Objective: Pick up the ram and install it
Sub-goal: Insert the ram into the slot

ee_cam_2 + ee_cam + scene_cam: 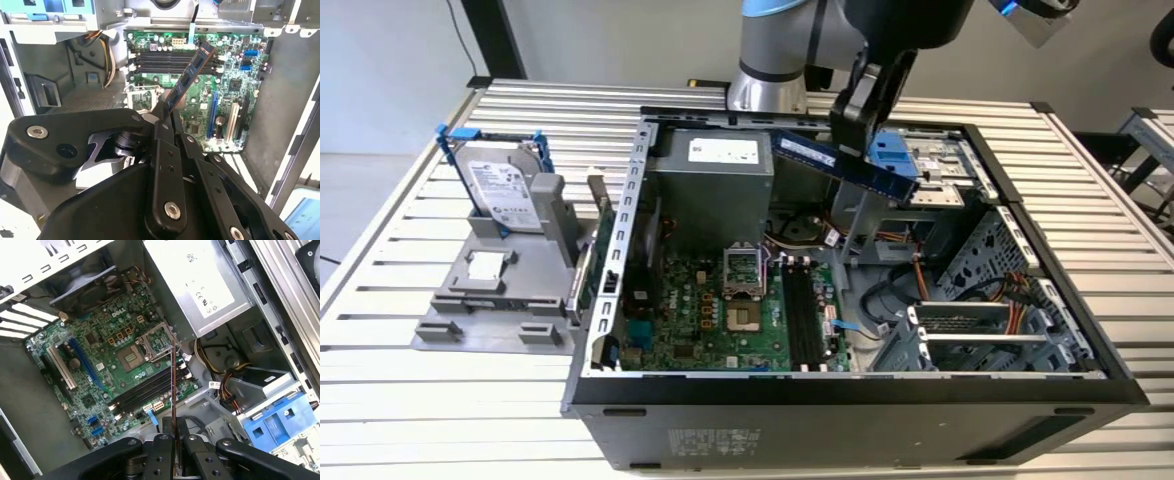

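The ram [843,166] is a long dark stick with a pale label, hanging tilted above the open computer case [854,392]. My gripper [859,135] is shut on it near its middle. In the second wrist view the ram [192,70] sticks out from between the black fingers [161,131] toward the green motherboard [227,75]. The first wrist view shows the ram [173,385] edge-on as a thin line, well above the board. The black memory slots [803,315] [172,60] [145,390] lie below with nothing in them.
A silver hard drive in a blue frame [507,185] stands on a grey fixture [494,300] at the exterior view's left. Inside the case are the power supply [714,170] [200,285], the processor socket [744,270], cable bundles and a blue drive bay [275,422].
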Robot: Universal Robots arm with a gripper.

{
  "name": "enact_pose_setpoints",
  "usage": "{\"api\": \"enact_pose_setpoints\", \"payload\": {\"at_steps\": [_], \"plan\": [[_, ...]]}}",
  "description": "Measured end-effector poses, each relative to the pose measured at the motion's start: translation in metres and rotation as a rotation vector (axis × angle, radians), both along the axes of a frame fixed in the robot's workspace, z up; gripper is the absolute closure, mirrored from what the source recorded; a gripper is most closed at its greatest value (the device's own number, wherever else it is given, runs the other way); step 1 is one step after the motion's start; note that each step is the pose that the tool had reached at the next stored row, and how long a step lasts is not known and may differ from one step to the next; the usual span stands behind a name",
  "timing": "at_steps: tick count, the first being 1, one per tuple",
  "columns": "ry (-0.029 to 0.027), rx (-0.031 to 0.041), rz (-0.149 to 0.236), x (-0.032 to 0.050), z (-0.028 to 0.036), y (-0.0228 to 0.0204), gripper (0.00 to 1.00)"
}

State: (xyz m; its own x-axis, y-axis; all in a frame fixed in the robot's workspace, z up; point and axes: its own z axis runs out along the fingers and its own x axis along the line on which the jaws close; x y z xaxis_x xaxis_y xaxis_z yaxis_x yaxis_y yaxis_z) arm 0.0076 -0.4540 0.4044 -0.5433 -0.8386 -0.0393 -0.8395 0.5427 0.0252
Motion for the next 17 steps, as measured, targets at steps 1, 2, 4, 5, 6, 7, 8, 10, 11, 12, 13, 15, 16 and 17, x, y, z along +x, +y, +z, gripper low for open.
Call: {"api": "enact_pose_setpoints", "payload": {"at_steps": [1,2,4,5,6,7,8,10,11,12,13,15,16,17], "plan": [[0.0000,0.0000,-0.011,0.0000,0.0000,0.0000,1.00],[0.0000,0.0000,-0.021,0.0000,0.0000,0.0000,1.00],[0.0000,0.0001,-0.043,0.0000,0.0000,0.0000,1.00],[0.0000,0.0000,-0.054,0.0000,0.0000,0.0000,1.00],[0.0000,0.0000,-0.065,0.0000,0.0000,0.0000,1.00],[0.0000,0.0001,-0.076,0.0000,0.0000,0.0000,1.00],[0.0000,0.0001,-0.086,0.0000,0.0000,0.0000,1.00],[0.0000,0.0001,-0.109,0.0000,0.0000,0.0000,1.00],[0.0000,0.0001,-0.120,0.0000,0.0000,0.0000,1.00],[0.0000,0.0001,-0.130,0.0000,0.0000,0.0000,1.00],[0.0000,0.0001,-0.141,0.0000,0.0000,0.0000,1.00],[0.0000,-0.0001,-0.163,0.0000,0.0000,0.0000,1.00],[0.0000,0.0000,-0.174,0.0000,0.0000,0.0000,1.00],[0.0000,0.0000,-0.186,0.0000,0.0000,0.0000,1.00]]}}
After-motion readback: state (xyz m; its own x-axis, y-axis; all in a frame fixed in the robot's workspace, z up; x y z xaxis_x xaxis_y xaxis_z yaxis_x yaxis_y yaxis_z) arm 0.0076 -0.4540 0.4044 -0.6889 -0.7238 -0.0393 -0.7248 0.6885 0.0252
